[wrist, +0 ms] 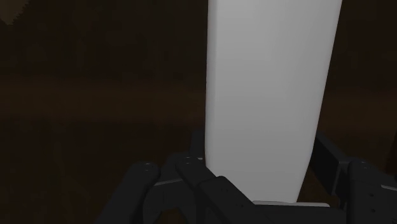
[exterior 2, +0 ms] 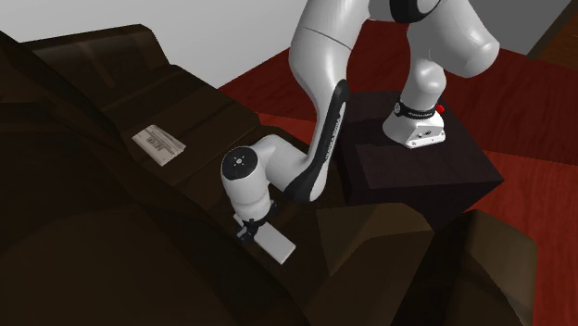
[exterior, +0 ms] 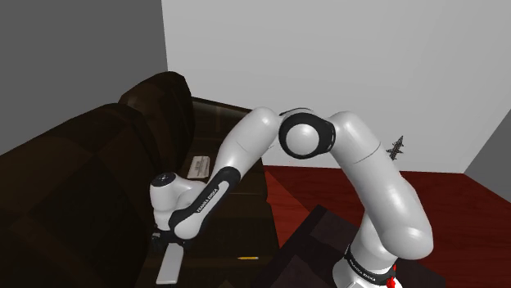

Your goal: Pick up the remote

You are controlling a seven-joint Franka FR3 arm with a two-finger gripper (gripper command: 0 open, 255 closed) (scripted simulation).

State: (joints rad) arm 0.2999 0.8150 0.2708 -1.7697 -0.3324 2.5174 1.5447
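Observation:
A plain white, flat, oblong remote point(wrist: 267, 89) sits clasped between my black fingers point(wrist: 196, 164); the gripper point(wrist: 261, 162) is shut on one end of it. In the shoulder view the remote point(exterior: 172, 264) slants down from the gripper point(exterior: 160, 240) over the dark brown sofa seat point(exterior: 221, 237). In the second exterior view the remote point(exterior 2: 276, 244) sticks out from the gripper point(exterior 2: 248, 228) low over the seat cushion. Whether it touches the cushion I cannot tell.
A light patterned book-like item point(exterior: 199, 166) point(exterior 2: 159, 144) lies farther along the sofa near its backrest point(exterior: 156, 106). A small yellow object point(exterior: 247, 258) lies at the seat's front edge. The dark box stand point(exterior 2: 417, 176) sits on a red floor point(exterior 2: 278, 69).

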